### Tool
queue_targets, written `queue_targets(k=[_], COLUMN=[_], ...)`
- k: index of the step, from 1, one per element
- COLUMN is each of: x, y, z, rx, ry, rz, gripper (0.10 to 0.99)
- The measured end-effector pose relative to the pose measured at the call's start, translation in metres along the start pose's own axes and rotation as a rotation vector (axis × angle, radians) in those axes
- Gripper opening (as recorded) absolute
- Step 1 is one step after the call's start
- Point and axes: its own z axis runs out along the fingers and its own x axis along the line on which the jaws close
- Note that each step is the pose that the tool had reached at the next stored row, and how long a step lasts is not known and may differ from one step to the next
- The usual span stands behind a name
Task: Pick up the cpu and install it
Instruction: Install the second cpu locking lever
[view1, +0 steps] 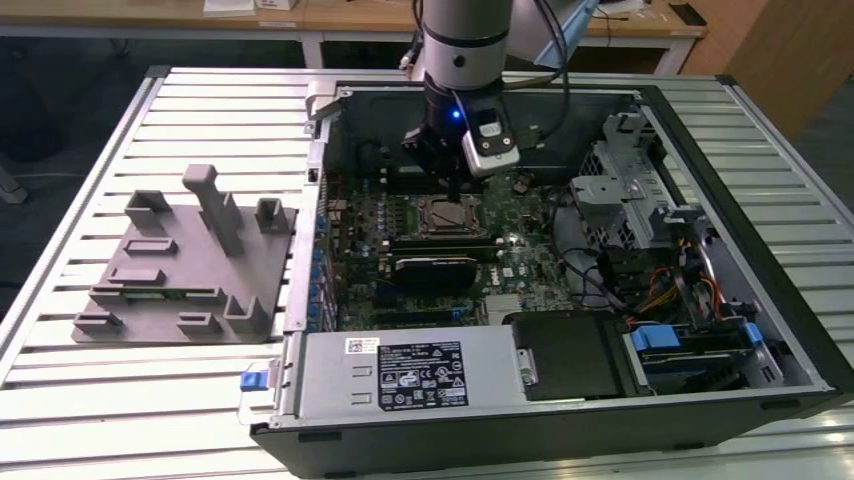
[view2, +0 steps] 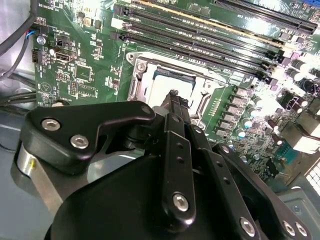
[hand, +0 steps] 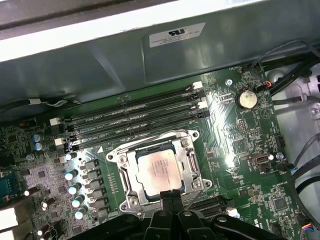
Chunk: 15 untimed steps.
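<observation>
The cpu (hand: 159, 170) lay seated in the motherboard socket (hand: 186, 141) inside the open computer case (view1: 747, 250). The end effector (hand: 167, 196) hung just above it, fingertips together, gripping nothing.

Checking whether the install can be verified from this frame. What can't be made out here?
- Gripper fingertips: no doubt here, both wrist views show that the gripper is shut.
- Whether the fingers touch the cpu: first wrist view, contact point hidden at the chip's near edge.
- cpu seating in the socket: second wrist view, linkage blocks most of the chip.
- Exterior view: the arm's wrist hides the fingertips; socket detail is too small.
</observation>
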Motion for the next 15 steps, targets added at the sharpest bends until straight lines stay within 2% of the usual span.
queue_targets(k=[9,15], x=[-0.0024,-0.0057], y=[-0.0078,-0.0175], z=[-0.0002,-0.0004], rx=[0.000,0.000], ry=[0.0000,0.0000], rz=[0.000,0.000], gripper=[0.106,0.106])
